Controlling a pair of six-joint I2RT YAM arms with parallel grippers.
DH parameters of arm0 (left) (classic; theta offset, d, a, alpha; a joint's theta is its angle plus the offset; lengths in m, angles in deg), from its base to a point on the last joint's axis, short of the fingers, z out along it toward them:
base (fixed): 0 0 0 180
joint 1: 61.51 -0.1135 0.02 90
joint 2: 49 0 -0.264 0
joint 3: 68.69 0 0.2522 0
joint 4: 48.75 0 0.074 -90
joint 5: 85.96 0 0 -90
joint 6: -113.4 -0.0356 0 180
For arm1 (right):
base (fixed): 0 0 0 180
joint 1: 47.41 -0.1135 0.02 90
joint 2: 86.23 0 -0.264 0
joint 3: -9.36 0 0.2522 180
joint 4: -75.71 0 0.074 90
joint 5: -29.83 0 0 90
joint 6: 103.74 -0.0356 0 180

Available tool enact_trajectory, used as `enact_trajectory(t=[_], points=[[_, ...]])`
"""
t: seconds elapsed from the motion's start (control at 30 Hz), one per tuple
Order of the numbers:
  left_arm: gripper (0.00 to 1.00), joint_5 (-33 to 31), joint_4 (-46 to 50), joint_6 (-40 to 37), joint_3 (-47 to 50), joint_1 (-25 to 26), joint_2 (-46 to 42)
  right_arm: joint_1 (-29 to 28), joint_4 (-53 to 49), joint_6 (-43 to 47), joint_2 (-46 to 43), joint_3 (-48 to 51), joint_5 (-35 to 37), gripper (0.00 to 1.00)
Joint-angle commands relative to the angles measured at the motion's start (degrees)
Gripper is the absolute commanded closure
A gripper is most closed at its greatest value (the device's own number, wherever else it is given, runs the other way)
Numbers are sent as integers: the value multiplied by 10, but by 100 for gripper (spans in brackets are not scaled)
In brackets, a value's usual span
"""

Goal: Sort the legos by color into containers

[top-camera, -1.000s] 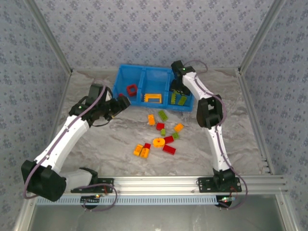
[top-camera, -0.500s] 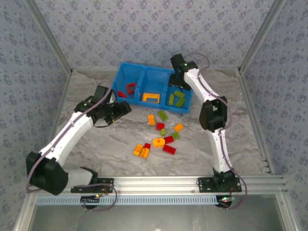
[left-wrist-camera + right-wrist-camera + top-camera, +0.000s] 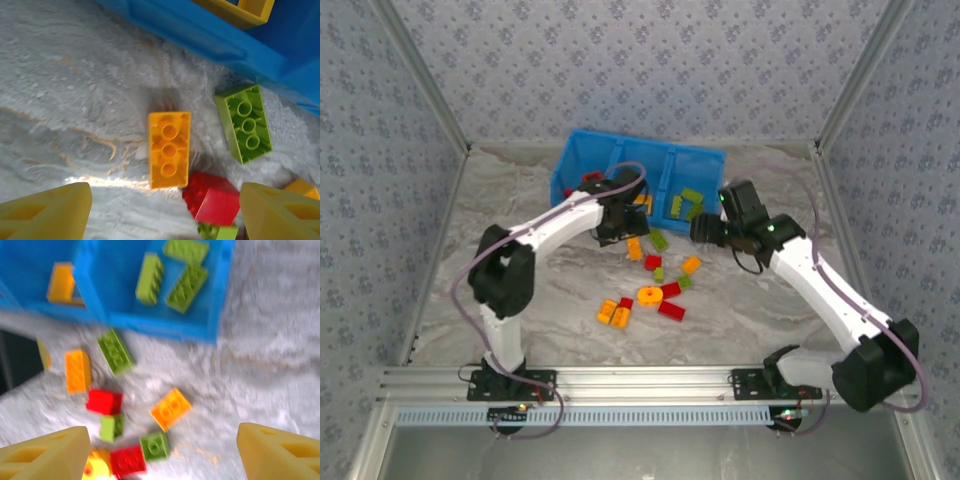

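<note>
Presently the left gripper (image 3: 164,210) is the nearer: fingers spread wide, nothing held. An orange-yellow three-stud plastic brick (image 3: 169,150) lies flat on the marbled table (image 3: 60,100), just ahead of gripper centre, approx. midway betw. the tips and just outside the near wall of the bright blue plastic bin (image 3: 200,35). Long axis runs fore-aft, i.e. across the closing line, so jaws would meet its long sides. Lime green brick (image 3: 244,124) sits just beside. Right gripper (image 3: 160,442) is likewise spread and empty, farther off.
</note>
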Motion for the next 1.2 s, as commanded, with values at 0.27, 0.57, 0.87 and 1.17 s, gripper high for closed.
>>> enact_trajectory(t=[0.27,0.57,0.87,1.17], points=[[28,-56,62,21,-59,33,86,51,-39,9,-91,30,-27,19],[37,-55,53,10,-71,33,127,57,-37,5,-89,32,-37,19],[57,-62,39,-15,-77,33,138,59,-27,-7,-80,32,-41,19],[63,-61,34,-27,-64,32,140,59,-19,-13,-73,33,-39,19]])
